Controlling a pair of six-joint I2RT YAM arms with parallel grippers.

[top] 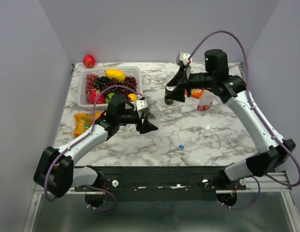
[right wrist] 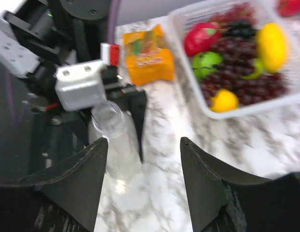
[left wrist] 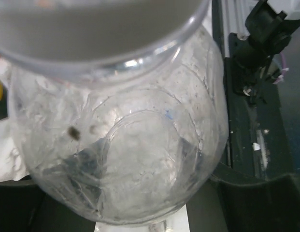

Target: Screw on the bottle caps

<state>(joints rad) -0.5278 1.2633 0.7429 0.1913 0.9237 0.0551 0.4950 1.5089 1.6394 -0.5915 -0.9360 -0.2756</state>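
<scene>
My left gripper (top: 146,123) is shut on the plain clear bottle (top: 153,117) and holds it over the middle of the marble table. The bottle fills the left wrist view (left wrist: 140,159), and its open mouth shows in the right wrist view (right wrist: 111,121). My right gripper (top: 173,94) is open and empty, up above the table behind the bottle (right wrist: 142,159). The labelled bottle (top: 205,101) stands under the right arm, with a red-orange thing (top: 195,92) beside its top; I cannot tell whether that is the red cap. The blue cap (top: 181,146) lies on the table near the front.
A white basket (top: 81,96) of fruit stands at the back left and also shows in the right wrist view (right wrist: 236,112). A red apple (top: 89,61) lies behind it. An orange packet (top: 82,123) lies left of the left arm.
</scene>
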